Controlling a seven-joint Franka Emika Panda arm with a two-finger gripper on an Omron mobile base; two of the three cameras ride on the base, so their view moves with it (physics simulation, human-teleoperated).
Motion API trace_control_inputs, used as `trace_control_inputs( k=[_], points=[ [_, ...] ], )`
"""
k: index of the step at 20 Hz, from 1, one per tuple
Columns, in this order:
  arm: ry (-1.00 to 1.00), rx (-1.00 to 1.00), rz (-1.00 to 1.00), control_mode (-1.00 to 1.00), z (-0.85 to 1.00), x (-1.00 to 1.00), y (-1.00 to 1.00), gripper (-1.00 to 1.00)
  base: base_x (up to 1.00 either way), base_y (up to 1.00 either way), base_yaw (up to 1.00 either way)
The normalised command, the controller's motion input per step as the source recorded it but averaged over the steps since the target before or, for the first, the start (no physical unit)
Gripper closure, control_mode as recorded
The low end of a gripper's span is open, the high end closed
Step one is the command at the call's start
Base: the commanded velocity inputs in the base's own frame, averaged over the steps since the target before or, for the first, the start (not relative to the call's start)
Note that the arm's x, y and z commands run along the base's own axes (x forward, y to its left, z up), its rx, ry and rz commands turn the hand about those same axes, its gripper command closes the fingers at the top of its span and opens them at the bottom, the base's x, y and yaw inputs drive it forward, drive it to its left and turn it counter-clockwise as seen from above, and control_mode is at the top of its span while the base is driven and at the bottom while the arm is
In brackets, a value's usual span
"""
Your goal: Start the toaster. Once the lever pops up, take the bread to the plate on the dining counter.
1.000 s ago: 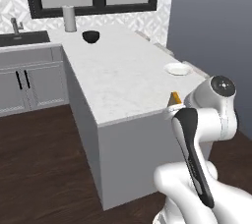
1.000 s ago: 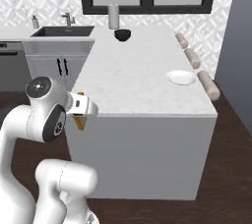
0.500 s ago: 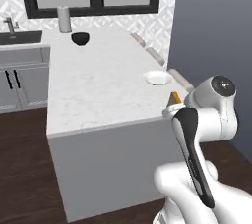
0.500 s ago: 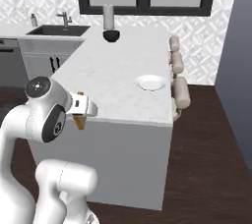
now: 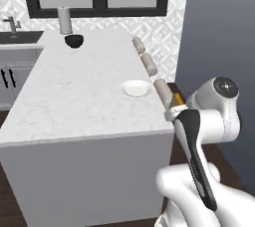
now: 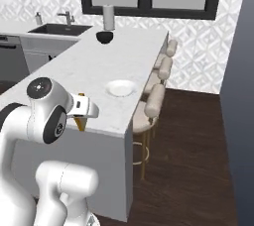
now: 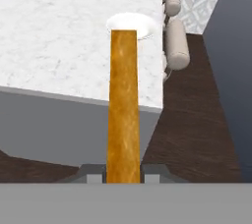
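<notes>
Gripper [image 7: 123, 179]: clamping the bread [image 7: 123, 105] edge-on at lower centre of the hand view.
Change: base is swinging round the counter [image 5: 74, 96]; the plate [image 5: 136, 88] is drawing nearer.
Plate: sitting mid-frame, near the stools [image 6: 151, 103].
Meaning: placing is coming next.

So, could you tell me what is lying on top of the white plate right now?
Nothing lies on the plate; in both base views its face is bare. In the hand view the bread, held in the gripper, covers part of its near edge.
</notes>
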Motion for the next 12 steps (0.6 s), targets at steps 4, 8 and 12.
trace_control_inputs(
  k=[4,8,12],
  points=[
    [0.0,0.0,0.0,1.0,0.0,0.0,0.0,1.0,0.28,-0.92,0.35],
    [0.0,0.0,0.0,1.0,0.0,0.0,0.0,1.0,0.29,-0.99,0.46],
    [0.0,0.0,0.0,1.0,0.0,0.0,0.0,1.0,0.14,-1.0,0.54]
  ],
)
